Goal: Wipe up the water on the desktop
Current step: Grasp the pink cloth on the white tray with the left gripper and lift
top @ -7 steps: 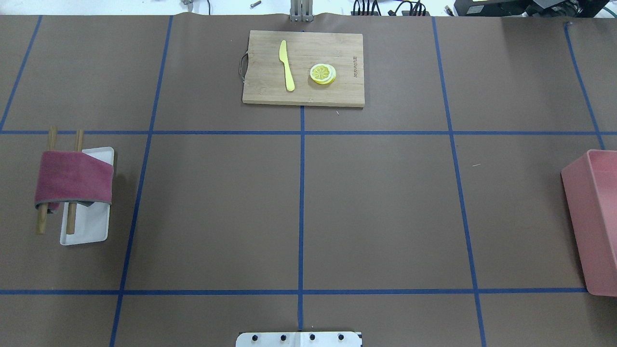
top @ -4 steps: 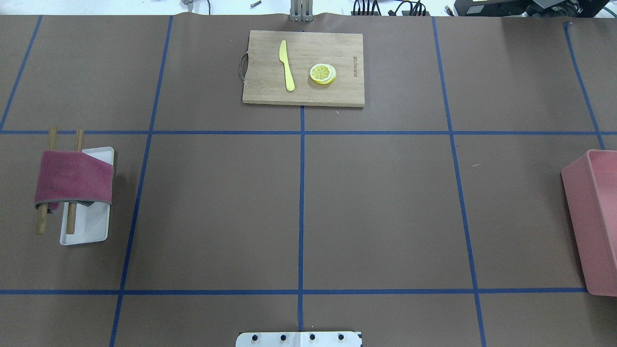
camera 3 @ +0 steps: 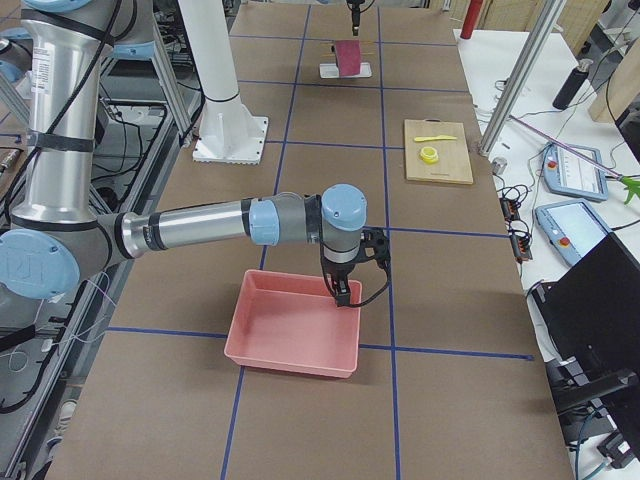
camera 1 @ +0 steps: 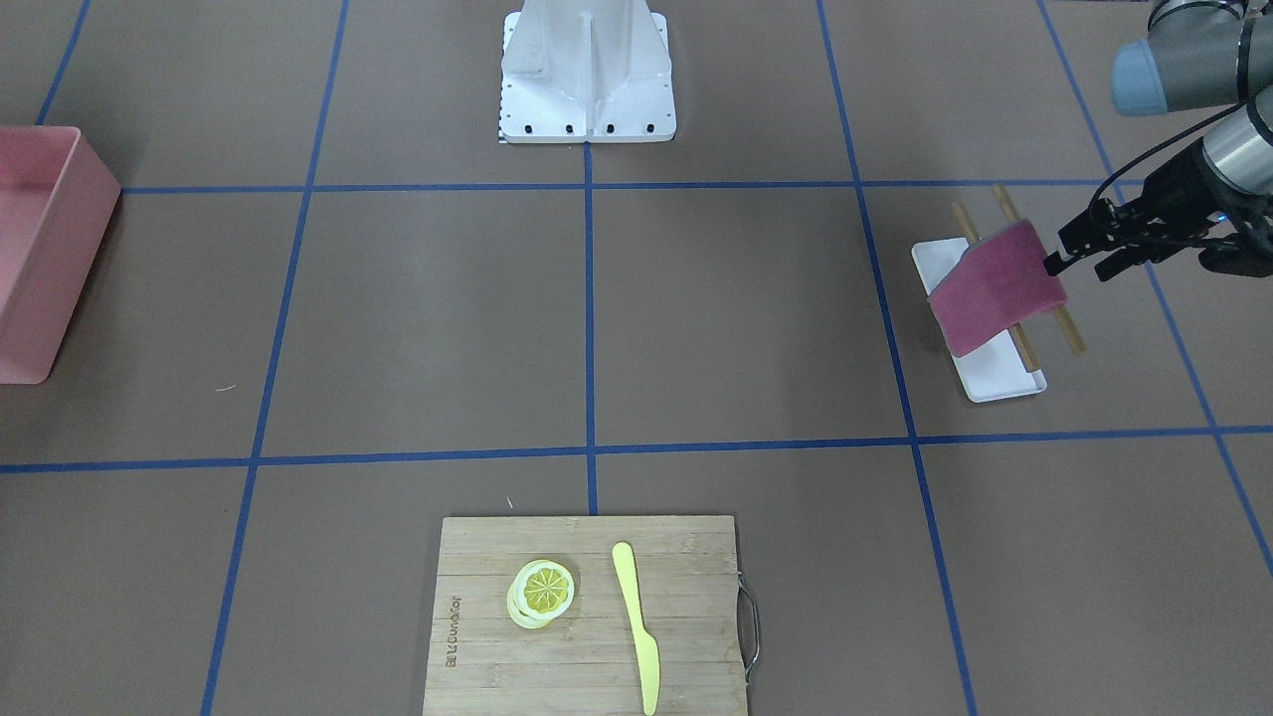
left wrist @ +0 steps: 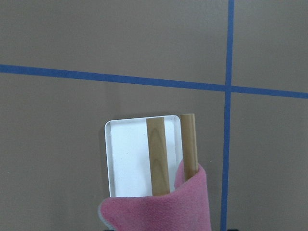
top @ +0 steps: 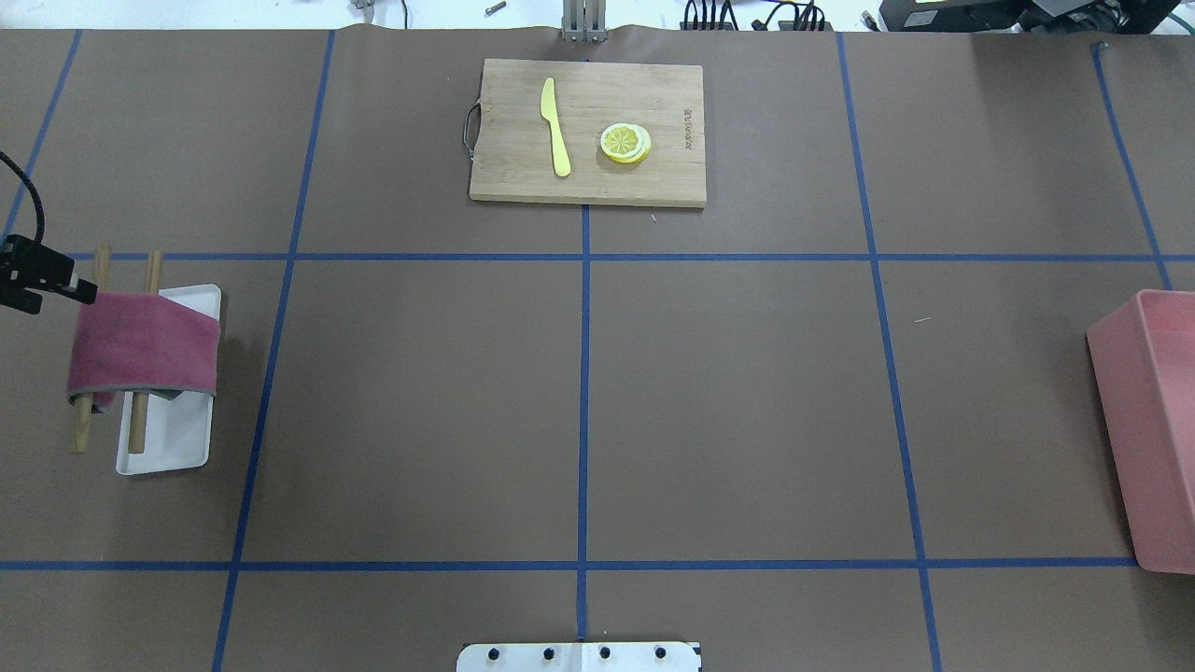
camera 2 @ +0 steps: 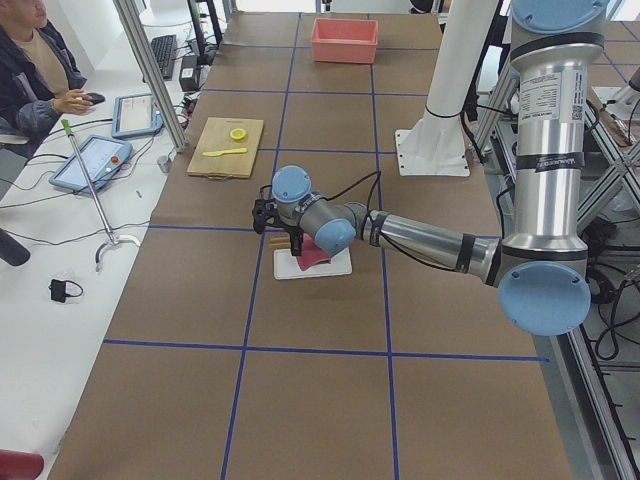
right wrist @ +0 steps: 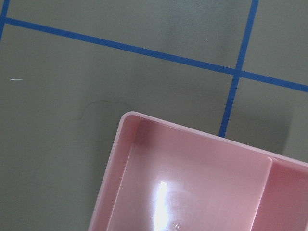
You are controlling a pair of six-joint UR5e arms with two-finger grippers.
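Note:
The brown desktop [top: 420, 411] carries a grid of blue tape lines; it also shows in the front-facing view [camera 1: 398, 318]. I see no clear water on it, only a faint curved outline [right wrist: 96, 120] beside the bin. A dark red cloth [top: 140, 345] hangs over two wooden sticks [top: 149, 275] above a white tray [top: 173, 439]. My left gripper [camera 1: 1069, 264] hovers at the cloth's [camera 1: 995, 288] outer edge, jaws apart and empty. It shows at the overhead view's left edge [top: 75, 289]. My right gripper [camera 3: 342, 290] hangs over the pink bin; it is empty, but I cannot tell whether it is open or closed.
A bamboo cutting board [top: 523, 187] with a yellow knife [top: 556, 126] and lemon slices [top: 625, 143] lies at the far middle. A pink bin [top: 1153, 420] sits at the right edge. The robot base plate [top: 579, 657] is at the near edge. An operator [camera 2: 30, 60] sits beyond the table.
My left gripper has come into the overhead view from the left edge and now sits beside the cloth. The cloth, tray and other things have not moved.

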